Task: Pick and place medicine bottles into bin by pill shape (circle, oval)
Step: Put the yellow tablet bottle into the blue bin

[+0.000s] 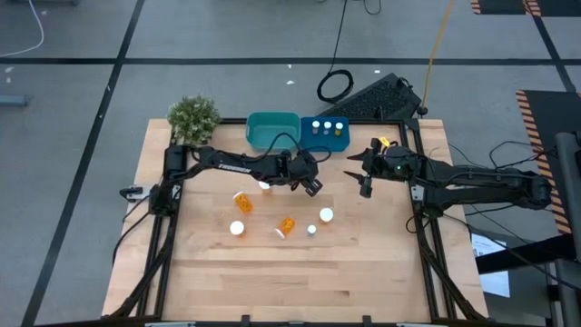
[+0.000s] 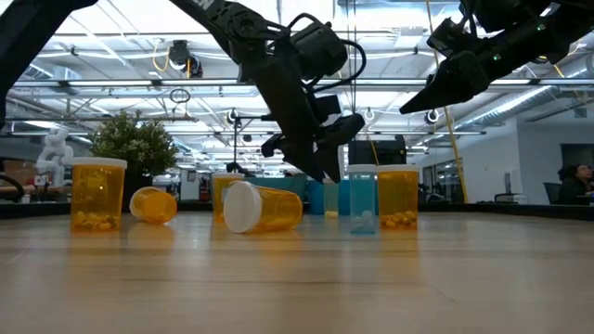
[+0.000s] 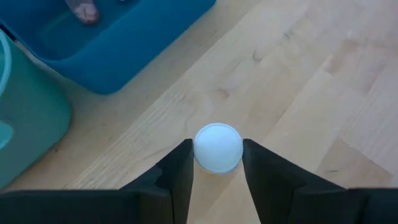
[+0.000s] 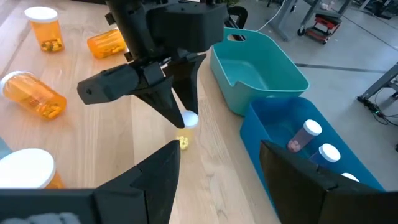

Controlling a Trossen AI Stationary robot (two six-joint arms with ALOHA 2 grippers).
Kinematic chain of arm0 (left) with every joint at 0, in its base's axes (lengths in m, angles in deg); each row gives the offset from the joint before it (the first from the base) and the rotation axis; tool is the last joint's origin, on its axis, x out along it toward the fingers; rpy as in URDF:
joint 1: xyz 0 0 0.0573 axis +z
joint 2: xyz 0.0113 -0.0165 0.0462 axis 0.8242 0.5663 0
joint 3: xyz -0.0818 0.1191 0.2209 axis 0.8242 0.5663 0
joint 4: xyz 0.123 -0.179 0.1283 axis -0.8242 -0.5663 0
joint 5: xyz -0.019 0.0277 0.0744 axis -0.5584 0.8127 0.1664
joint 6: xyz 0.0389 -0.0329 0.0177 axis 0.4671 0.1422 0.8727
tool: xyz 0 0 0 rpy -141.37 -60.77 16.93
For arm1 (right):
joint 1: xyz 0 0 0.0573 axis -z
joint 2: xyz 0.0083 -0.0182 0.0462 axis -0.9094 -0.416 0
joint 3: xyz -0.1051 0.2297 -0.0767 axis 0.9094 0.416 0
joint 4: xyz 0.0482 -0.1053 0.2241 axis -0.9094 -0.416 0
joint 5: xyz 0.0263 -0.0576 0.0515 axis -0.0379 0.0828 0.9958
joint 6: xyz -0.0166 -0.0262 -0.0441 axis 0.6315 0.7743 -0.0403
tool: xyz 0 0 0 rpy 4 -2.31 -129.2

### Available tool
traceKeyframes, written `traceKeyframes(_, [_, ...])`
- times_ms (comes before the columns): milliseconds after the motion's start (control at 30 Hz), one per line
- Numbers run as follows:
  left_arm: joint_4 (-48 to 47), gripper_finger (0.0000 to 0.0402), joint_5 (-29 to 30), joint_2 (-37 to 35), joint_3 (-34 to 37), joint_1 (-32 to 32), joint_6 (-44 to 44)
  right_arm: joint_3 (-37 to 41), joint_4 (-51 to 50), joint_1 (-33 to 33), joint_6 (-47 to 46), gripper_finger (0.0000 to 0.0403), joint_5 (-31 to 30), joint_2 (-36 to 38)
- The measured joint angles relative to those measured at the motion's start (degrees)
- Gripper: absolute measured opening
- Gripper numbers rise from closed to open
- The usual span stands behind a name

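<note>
The left gripper (image 3: 216,171) is closing around a white-capped bottle (image 3: 217,147) on the counter (image 3: 311,93). The right gripper (image 1: 365,173) hangs open nearby.

Two tubs side by side at table's (image 1: 363,272) far edge: left tub (image 1: 272,130), right tub (image 1: 325,133) holding three bottles (image 1: 327,125). Potted plant (image 1: 193,118) left of tubs. Before them, seven medicine bottles (image 1: 286,226) scattered mid-table, two lying down.
</note>
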Motion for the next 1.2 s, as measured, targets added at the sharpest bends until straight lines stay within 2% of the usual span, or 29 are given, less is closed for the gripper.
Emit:
traceKeyframes(500, [0.1, 0.0122, -0.6, -0.1, 0.0, 0.0, 3.5, 0.0, 0.0, 0.0, 0.0, 0.0215, 0.0, 0.0])
traceKeyframes(600, [0.3, 0.0121, -3.2, -0.5, -0.2, 0.4, 4.2, 0.0, -0.2, 0.0, 0.0, 0.0215, 0.0, 0.0])
traceKeyframes(700, [-2.9, 0.0121, -6.0, -1.0, -1.9, 1.3, 5.1, 0.0, -0.3, 0.0, 0.0, 0.0215, 0.0, 0.0])
traceKeyframes(867, [-8.1, 0.0120, -6.0, -1.1, -7.2, 2.2, 8.9, 0.0, -0.3, 0.0, 0.2, 0.0215, 0.0, 0.0])
traceKeyframes(1200, [-12.1, 0.0120, -4.9, -1.2, -17.6, 4.7, 16.4, 0.0, -1.3, 0.0, 1.1, 0.0215, -0.2, 0.0])
